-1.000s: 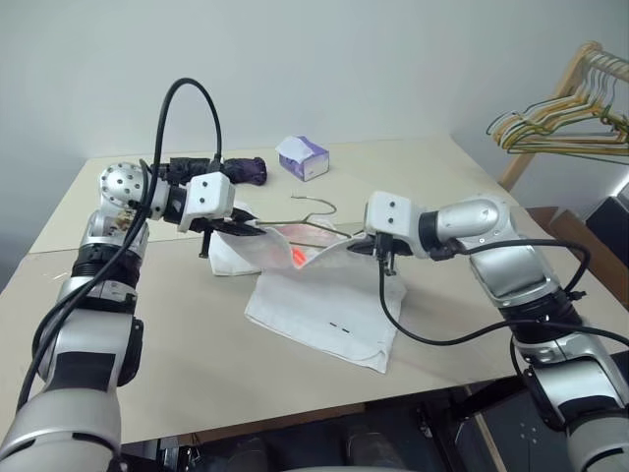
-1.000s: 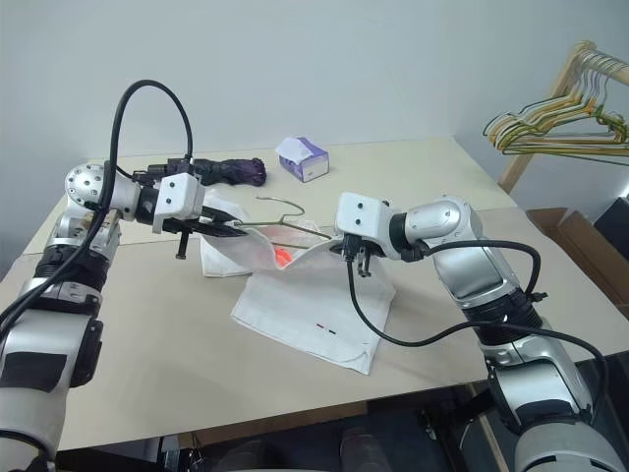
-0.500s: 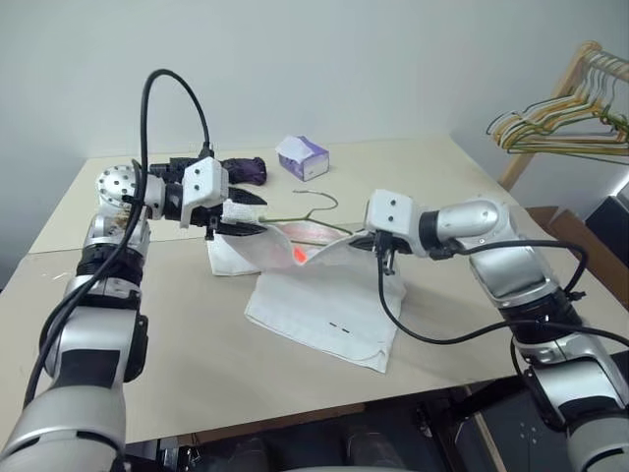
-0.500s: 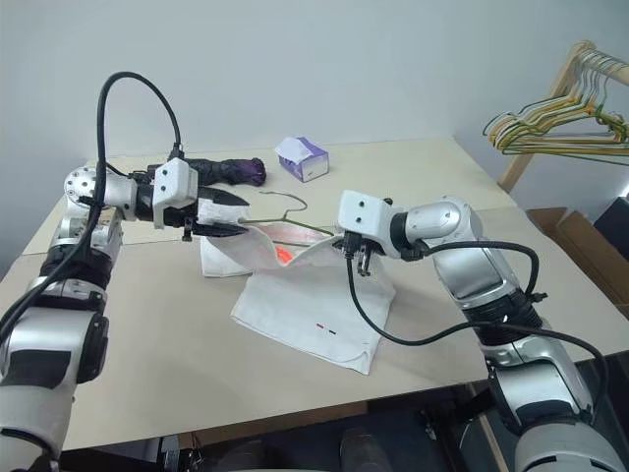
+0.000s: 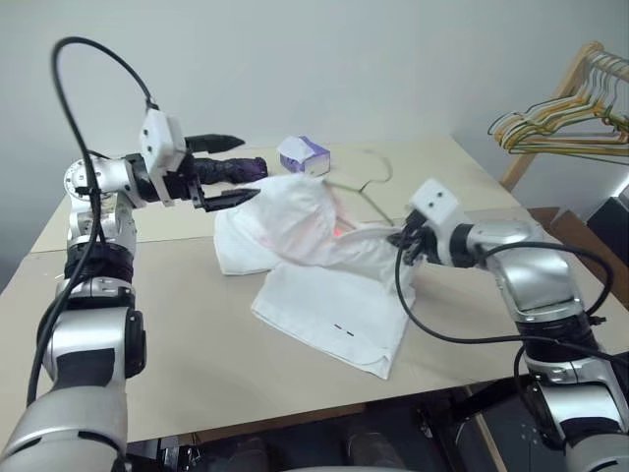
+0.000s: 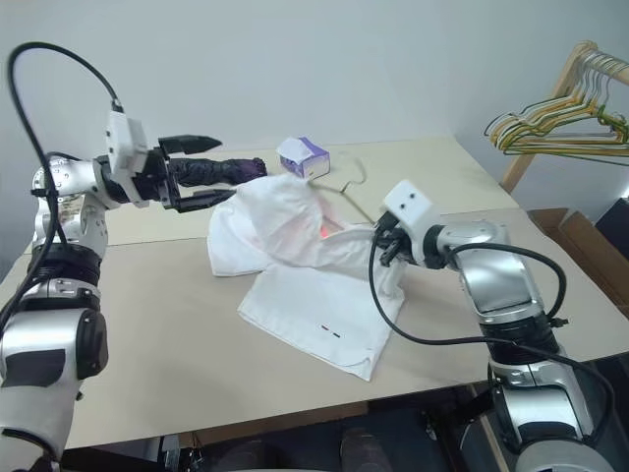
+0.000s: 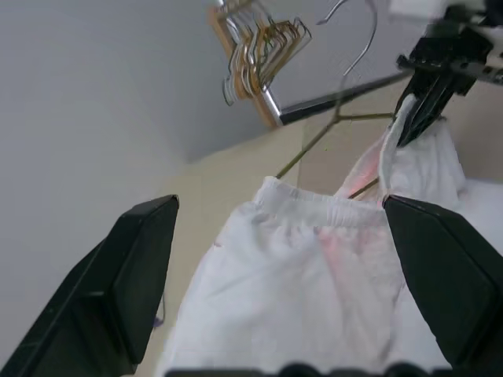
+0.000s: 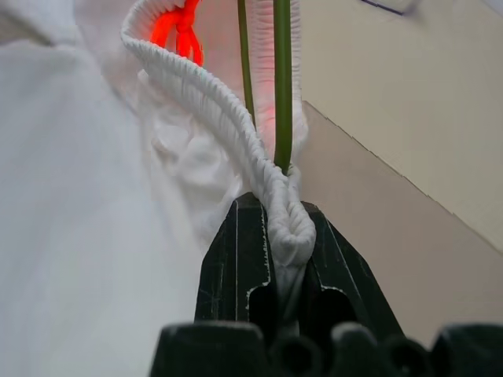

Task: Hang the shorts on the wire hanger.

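Since the earlier frame, the left gripper (image 5: 228,169) has let go of the shorts (image 5: 314,258) and lifted off toward the tabletop's far left corner; its jaws are now standing wide apart, holding nothing. Meanwhile the right gripper (image 5: 401,239) has swung toward the right edge, dragging the waistband with it.

Right jaws are pinching shut on the gathered waistband, with the wire hanger (image 8: 280,86) running just beside that pinch. The shorts are lying mid-tabletop, one side bunched up over the hanger, the lower hem spreading flat toward the near edge. The hanger's hook (image 5: 370,167) is sticking out toward the far edge, near the tissue box (image 5: 303,155).

Risks, as judged:
- Only one side is being held, so the fabric may slide off the wire as it is raised.
- The thin wire could be twisting or slipping out of the pinch.
- The free side is sagging; the left gripper may miss it on re-approach.
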Robot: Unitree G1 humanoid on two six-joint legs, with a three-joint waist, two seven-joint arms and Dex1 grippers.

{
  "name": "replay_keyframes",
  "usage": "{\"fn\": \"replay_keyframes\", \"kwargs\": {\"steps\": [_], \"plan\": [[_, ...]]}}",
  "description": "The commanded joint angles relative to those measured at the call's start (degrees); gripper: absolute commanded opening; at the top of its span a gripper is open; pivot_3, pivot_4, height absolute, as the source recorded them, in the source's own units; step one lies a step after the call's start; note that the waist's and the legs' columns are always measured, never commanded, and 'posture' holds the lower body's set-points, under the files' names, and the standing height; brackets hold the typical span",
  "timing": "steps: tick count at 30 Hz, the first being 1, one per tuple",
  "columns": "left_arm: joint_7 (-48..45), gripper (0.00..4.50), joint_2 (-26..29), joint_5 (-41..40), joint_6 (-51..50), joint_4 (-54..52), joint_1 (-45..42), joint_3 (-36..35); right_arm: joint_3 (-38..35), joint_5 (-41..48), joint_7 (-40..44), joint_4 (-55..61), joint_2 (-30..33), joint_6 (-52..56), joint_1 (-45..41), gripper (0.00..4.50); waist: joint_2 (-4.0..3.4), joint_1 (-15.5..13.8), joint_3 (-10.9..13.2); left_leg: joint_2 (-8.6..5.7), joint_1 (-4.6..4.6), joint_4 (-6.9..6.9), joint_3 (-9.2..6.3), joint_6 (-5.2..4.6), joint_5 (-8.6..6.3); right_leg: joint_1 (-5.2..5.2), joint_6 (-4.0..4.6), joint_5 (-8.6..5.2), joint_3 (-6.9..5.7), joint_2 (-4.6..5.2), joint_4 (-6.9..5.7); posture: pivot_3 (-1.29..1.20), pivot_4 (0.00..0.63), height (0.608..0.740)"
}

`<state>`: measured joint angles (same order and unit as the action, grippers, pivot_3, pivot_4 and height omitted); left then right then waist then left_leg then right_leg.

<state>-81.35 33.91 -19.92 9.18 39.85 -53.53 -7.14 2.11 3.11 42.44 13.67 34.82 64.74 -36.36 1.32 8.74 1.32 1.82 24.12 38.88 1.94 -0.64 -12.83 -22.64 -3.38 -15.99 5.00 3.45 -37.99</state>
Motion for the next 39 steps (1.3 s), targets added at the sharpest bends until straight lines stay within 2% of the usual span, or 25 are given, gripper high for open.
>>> {"fn": "replay_keyframes", "kwargs": {"steps": [1, 5, 12, 17, 21, 25, 29, 34, 39], "plan": [[2.6, 4.50, -1.1, -2.9, -5.1, -10.2, 5.4, -0.4, -7.7, -1.3, -7.4, 6.0, 0.0, 16.7, -0.1, 0.06, 0.00, 0.2, 0.0, 0.02, 0.00, 0.00, -0.01, 0.00, 0.00, 0.00, 0.00, 0.00, 0.00, 0.00, -0.01, -0.19, 0.000, 0.740], [5.5, 4.50, -2.5, -4.1, -8.9, -17.7, 9.9, -0.1, -15.5, -1.6, -12.5, 8.5, -1.3, 27.4, 0.2, 0.06, 0.00, 0.5, 0.0, 0.02, -0.01, 0.04, -0.01, 0.00, 0.00, -0.01, 0.01, 0.01, 0.03, -0.01, -0.05, -0.22, 0.000, 0.740], [8.1, 4.50, -4.7, -6.9, -13.1, -25.3, 12.1, 0.0, -24.6, -10.2, -27.2, 3.2, -3.1, 27.8, -2.2, 0.06, -0.05, 1.8, 0.0, -0.07, -0.02, 0.01, -0.01, 0.00, 0.00, 0.03, 0.01, 0.00, 0.04, 0.00, 0.03, -0.24, 0.000, 0.740], [9.9, 4.50, -5.8, -10.1, -15.9, -29.1, 13.2, -0.8, -34.1, -20.5, -38.5, -0.4, -11.0, 27.8, -11.1, 0.06, -0.31, 4.1, -0.2, -0.07, -0.11, -0.04, 0.00, 0.00, 0.00, 0.05, 0.01, 0.00, 0.19, -0.04, -0.01, -0.24, 0.000, 0.740], [11.2, 4.50, -6.1, -10.5, -16.5, -32.0, 15.2, -0.3, -40.5, -25.6, -45.4, -2.9, -12.8, 27.8, -17.1, 0.06, -0.36, 5.1, -0.2, -0.09, -0.27, -0.18, 0.00, 0.00, 0.00, 0.13, 0.00, 0.00, 0.25, -0.02, 0.00, -0.23, 0.000, 0.740], [12.5, 4.50, -6.5, -10.9, -17.4, -34.6, 17.0, 0.2, -42.0, -25.9, -49.0, -5.9, -9.6, 26.4, -21.1, 0.06, -0.42, 5.6, -0.2, -0.10, -0.37, -0.21, 0.01, 0.00, 0.00, 0.24, 0.00, 0.00, 0.30, -0.02, 0.01, -0.22, 0.000, 0.740], [13.0, 4.50, -6.5, -10.7, -17.8, -35.8, 17.8, 0.7, -44.4, -22.6, -49.1, -13.4, -4.8, 23.0, -26.1, 0.06, -0.60, 5.9, -0.1, -0.14, -0.46, -0.22, 0.03, 0.00, 0.00, 0.37, -0.02, -0.01, 0.31, -0.01, 0.14, -0.21, 0.000, 0.740], [13.1, 4.50, -6.3, -10.7, -18.1, -36.1, 17.6, 1.0, -48.0, -18.7, -50.4, -25.3, 1.3, 17.0, -32.3, 0.06, -0.66, 6.4, -0.1, -0.14, -0.57, -0.43, 0.11, -0.01, 0.00, 0.43, -0.02, -0.01, 0.39, -0.03, 0.35, -0.22, 0.000, 0.740], [12.0, 4.50, -6.3, -11.6, -18.7, -35.6, 16.9, 1.1, -52.4, -13.3, -53.3, -42.8, 8.3, 8.4, -39.5, 0.06, -0.92, 6.8, 0.1, -0.15, -0.84, -0.62, 0.34, -0.01, 0.00, 0.51, -0.02, -0.03, 0.60, -0.03, 0.42, -0.26, 0.000, 0.740]]}}
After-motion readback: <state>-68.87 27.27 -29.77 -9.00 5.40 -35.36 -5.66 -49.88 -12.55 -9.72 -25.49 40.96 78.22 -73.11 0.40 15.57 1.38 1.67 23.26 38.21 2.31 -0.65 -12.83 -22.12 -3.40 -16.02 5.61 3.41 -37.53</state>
